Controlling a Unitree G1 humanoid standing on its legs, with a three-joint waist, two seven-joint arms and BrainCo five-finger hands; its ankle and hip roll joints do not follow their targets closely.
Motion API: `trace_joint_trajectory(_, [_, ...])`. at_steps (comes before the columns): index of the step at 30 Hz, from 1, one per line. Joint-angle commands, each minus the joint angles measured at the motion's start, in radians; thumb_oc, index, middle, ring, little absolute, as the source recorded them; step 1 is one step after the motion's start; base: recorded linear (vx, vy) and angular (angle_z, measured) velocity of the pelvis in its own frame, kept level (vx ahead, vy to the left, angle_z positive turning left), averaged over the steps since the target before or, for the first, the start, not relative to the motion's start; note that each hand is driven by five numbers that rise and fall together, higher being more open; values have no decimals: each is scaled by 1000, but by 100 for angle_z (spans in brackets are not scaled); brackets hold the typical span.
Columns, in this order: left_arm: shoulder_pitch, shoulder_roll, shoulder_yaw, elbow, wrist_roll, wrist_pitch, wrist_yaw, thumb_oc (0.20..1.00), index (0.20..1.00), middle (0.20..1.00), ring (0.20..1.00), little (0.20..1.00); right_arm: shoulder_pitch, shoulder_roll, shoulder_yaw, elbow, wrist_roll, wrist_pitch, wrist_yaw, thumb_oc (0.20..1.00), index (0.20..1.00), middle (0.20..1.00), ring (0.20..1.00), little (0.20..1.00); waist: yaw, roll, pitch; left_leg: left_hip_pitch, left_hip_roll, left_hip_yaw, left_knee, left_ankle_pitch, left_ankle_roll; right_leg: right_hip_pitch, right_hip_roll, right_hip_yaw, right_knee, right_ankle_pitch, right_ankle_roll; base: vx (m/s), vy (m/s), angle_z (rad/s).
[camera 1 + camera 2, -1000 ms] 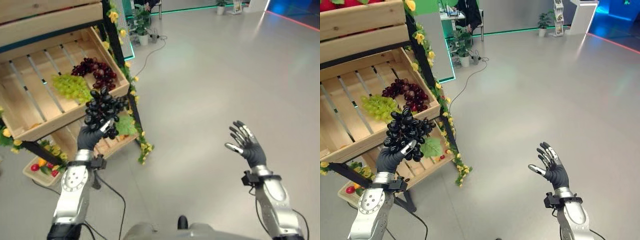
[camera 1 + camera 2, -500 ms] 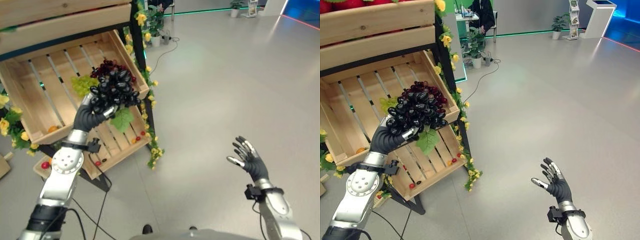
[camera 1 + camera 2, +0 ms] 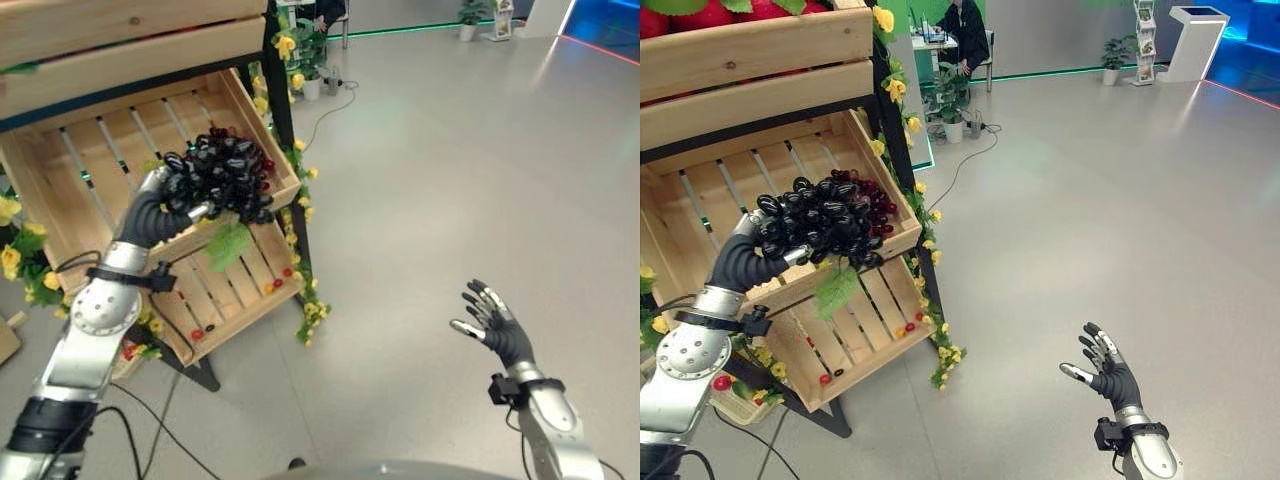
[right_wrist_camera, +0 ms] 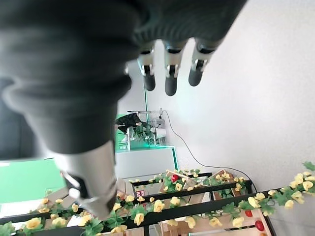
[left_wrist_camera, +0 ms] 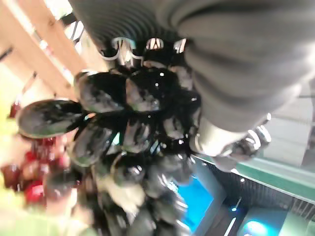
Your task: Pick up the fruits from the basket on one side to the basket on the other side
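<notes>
The left hand (image 3: 740,262), fingers curled round the black grape bunch (image 3: 825,220), has carried it up from in front of the stand to over the front rail of the slanted wooden crate (image 3: 700,205), beside the red grapes (image 3: 872,192); release looks close. The right hand (image 3: 1108,375) stays spread and empty.

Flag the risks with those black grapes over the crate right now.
1. The left hand is curled round only part of the black grape bunch; grapes hanging past the fingers could drop.
2. The bunch sits above the wooden crate's front corner, so it may snag the rim or fall outside.
3. Released there, it may land on the red grapes.
</notes>
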Motion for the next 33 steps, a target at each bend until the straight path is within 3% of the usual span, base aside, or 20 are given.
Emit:
trace_joint_trajectory(1, [-91,87,99,65,33,-30,90,200,200,200,200,200,-42,-35,20,-37,-16,-37,-1,1000,1000,1000,1000,1000,5,-36,-41,-27,-5,-4,57,-71,-18,-20,-48,9,40,-40,85,-8,10,5])
trace_joint_trajectory(12, [-100,287,108,385,100,31,88,200,200,200,200,200,-35,-55,10,-5,-13,-31,-5,1000,1000,1000,1000,1000,5,-6,-25,-33,-14,-11,53,-72,-15,-23,-61,-12,35,-34,99,5,16,4])
trace_joint_trajectory(19, [-114,341,99,487,122,41,83,200,200,200,200,200,-31,-63,8,-3,-10,-36,-5,1000,1000,1000,1000,1000,1,9,-23,-35,-18,-4,37,-66,-14,-32,-68,-12,23,-24,107,0,0,0])
trace_joint_trajectory(22, [-174,377,39,610,142,58,83,200,200,200,200,200,-25,-65,18,-1,-2,-42,-5,1000,1000,1000,1000,1000,-12,24,-16,-36,-21,0,27,-64,-12,-40,-74,-5,17,-17,113,0,0,0])
trace_joint_trajectory(33, [-359,407,-111,790,182,81,86,200,200,200,200,200,-27,-80,41,5,-2,-45,-5,1000,1000,1000,1000,1000,-29,48,4,-49,-29,17,9,-55,-10,-57,-84,5,-12,8,124,-7,6,-3])
